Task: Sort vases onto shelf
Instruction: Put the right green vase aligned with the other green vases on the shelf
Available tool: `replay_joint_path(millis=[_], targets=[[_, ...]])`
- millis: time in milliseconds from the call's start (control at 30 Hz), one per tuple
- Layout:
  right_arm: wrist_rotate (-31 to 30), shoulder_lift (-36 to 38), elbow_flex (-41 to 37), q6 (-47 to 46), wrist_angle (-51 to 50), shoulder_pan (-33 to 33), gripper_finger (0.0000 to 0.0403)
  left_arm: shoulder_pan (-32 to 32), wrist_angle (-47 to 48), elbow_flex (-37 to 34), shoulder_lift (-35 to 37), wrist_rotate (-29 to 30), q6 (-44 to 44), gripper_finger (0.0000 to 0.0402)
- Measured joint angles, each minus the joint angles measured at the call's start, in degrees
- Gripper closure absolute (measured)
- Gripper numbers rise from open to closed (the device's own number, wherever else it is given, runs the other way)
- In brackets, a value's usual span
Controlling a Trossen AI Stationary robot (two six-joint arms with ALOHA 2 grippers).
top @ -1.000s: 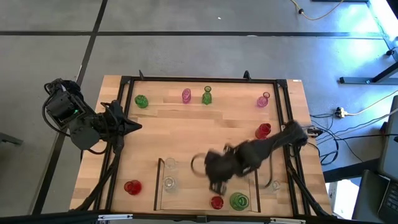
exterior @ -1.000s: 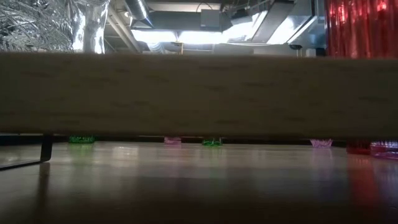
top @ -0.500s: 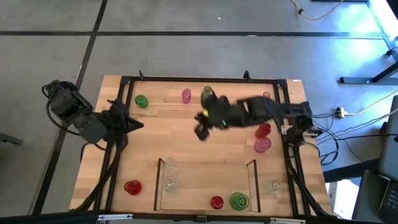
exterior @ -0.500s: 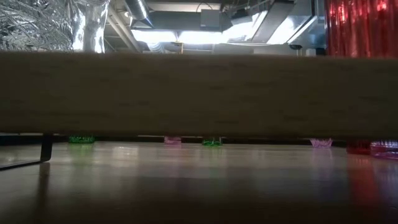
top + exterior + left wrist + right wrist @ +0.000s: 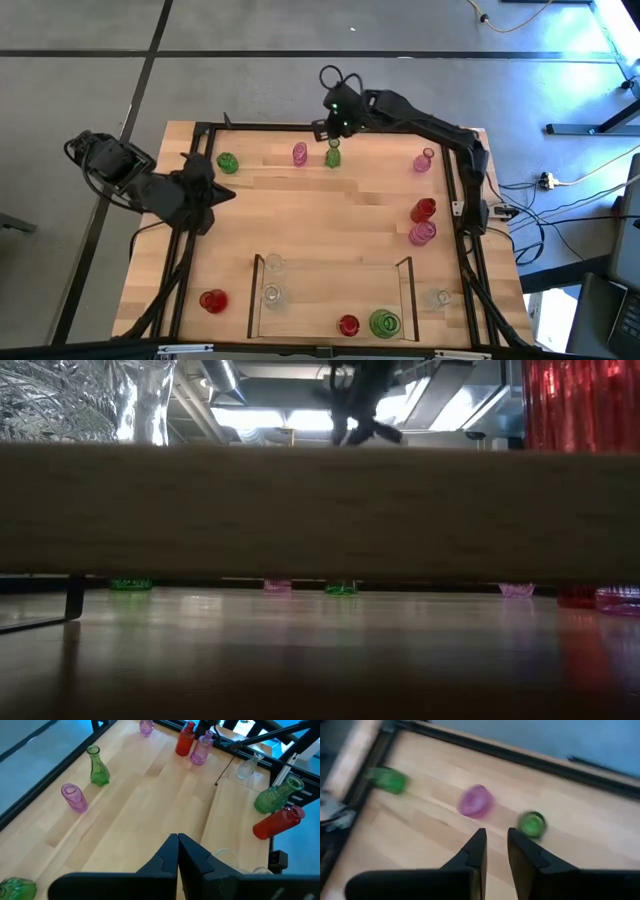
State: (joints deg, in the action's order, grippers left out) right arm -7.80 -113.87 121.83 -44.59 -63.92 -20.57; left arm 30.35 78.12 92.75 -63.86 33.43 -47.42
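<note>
Upright narrow-necked green glass vase [image 5: 332, 155] just below right tool [image 5: 329, 128], fingers slightly parted, pinching nothing; left tool [image 5: 178, 851] pressed together, farther off.

Along the far edge of the table [image 5: 330, 205]: four vases [image 5: 332, 155], spread left to right. Near the right edge, mid-table: two vases [image 5: 422, 222], one just behind the other. At the near edge, centred: the shelf [image 5: 404, 290], holding four vases [image 5: 348, 325], two left, two right. Outside the shelf: one vase [image 5: 212, 300] left of it, one vase [image 5: 441, 298] right of it.
</note>
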Motion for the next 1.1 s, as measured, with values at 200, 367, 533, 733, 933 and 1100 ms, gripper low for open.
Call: replay_joint_path(millis=[200,367,533,733,933,1100], targets=[[3.94,-5.03,-0.49,-4.89,0.27,-1.65,0.0343,-1.32,-1.66,0.00,0.00,-0.36,0.05,0.0401],[3.42,-7.14,-0.49,-7.58,-2.28,-1.58,0.0343,-1.58,-1.78,0.00,0.00,-0.59,0.05,0.0401],[-0.05,-7.27,-0.42,-7.66,-3.93,-1.54,0.0343,-1.58,-1.92,0.00,0.00,-1.16,0.02,0.0401],[-1.92,-7.27,-0.50,-11.22,-5.04,-1.58,0.0342,-1.58,-1.92,0.00,0.00,-1.24,0.06,0.0401],[-2.50,-7.35,-0.58,-18.50,-5.00,-1.58,0.0342,-1.58,-1.94,0.00,0.00,-3.40,1.45,0.0401],[-1.67,-7.35,-0.58,-23.94,-4.98,-1.03,0.0342,-1.58,-1.94,0.00,0.00,-4.55,1.99,0.0401]])
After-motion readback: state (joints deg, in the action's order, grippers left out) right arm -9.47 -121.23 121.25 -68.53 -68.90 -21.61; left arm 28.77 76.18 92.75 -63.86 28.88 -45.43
